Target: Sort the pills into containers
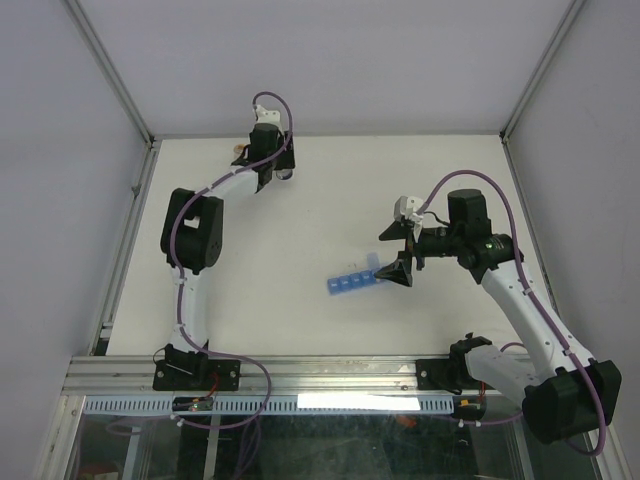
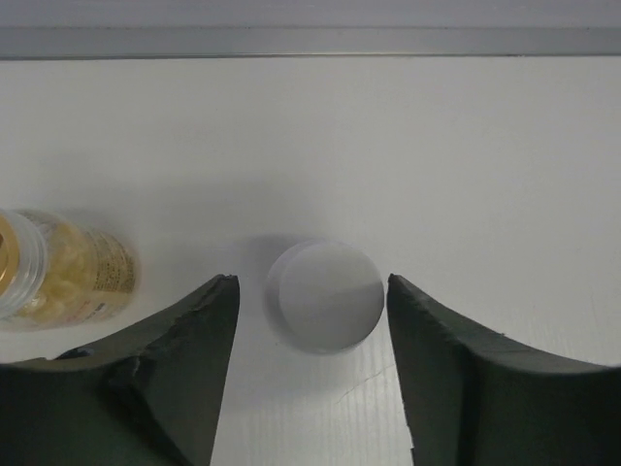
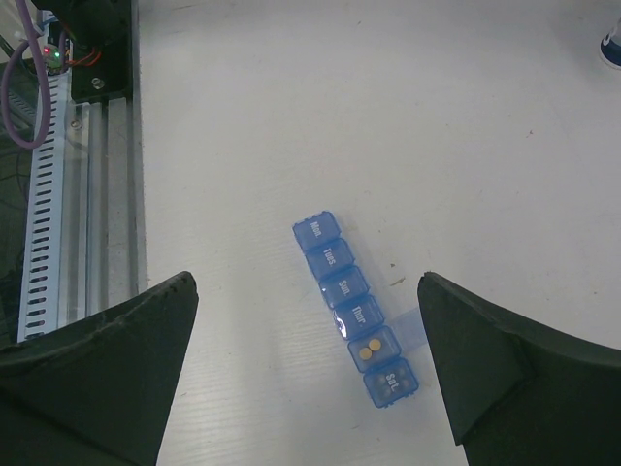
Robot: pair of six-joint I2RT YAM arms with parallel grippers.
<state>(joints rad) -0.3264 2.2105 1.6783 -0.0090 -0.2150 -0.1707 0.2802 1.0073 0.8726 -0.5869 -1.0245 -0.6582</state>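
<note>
**Between open jaws: a blue pill strip on a white table**

Below the right gripper, whose jaws are spread wide and hold nothing, lie the containers. They are a short strip of translucent blue compartments with day labels on the lids, lying flat right of the table's centre. One compartment near the strip's end stands open, its lid tipped up, with two small yellow pills inside. The other lids look closed.

The left gripper, at the far left of the table, is also released. Its jaws straddle a round white object without touching it. Whether that is a cap or a bottle top cannot be told. An amber bottle full of yellow pills sits just beside the left jaw.

The strip is probably light, stiff and slick, so it may slide if nudged. The safest hold seems to be across its narrow width, on the long side walls, away from the raised lid. It should stay level, or the pills could spill from the open compartment.

The table is smooth, matte white and offers little grip. Pale grey walls enclose three sides. An aluminium rail runs along the near edge.
</note>
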